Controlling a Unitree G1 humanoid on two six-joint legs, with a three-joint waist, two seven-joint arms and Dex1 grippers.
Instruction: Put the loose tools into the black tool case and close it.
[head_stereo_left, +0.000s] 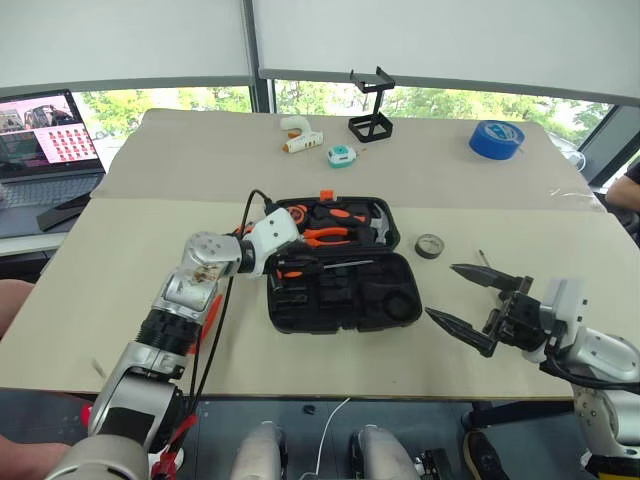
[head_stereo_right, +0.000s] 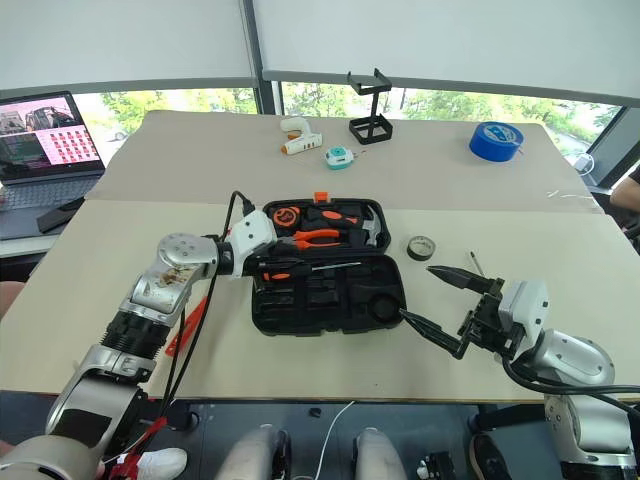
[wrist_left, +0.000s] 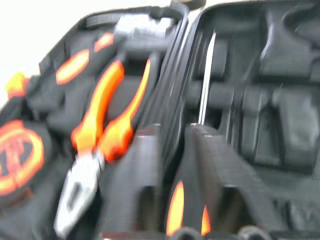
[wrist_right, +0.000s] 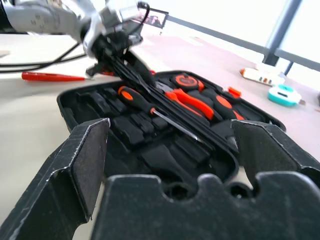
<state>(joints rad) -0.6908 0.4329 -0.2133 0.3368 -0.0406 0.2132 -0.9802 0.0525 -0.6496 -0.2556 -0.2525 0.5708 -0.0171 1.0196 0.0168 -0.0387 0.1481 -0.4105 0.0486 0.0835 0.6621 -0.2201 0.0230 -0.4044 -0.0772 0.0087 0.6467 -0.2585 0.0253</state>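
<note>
Black tool case (head_stereo_left: 340, 290) lay open at frame centre. Left gripper (wrist_right: 107, 52), fingers together and empty, hovered by a black-and-orange screwdriver (wrist_right: 145, 106) in the case's near half. Right gripper (head_stereo_left: 468, 303), fingers spread apart and empty, hovered lower right. Small dark tape roll (head_stereo_left: 429, 246) sat right of the case.

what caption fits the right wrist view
Open right gripper faces the open black tool case, a black-and-orange screwdriver inside.
</note>
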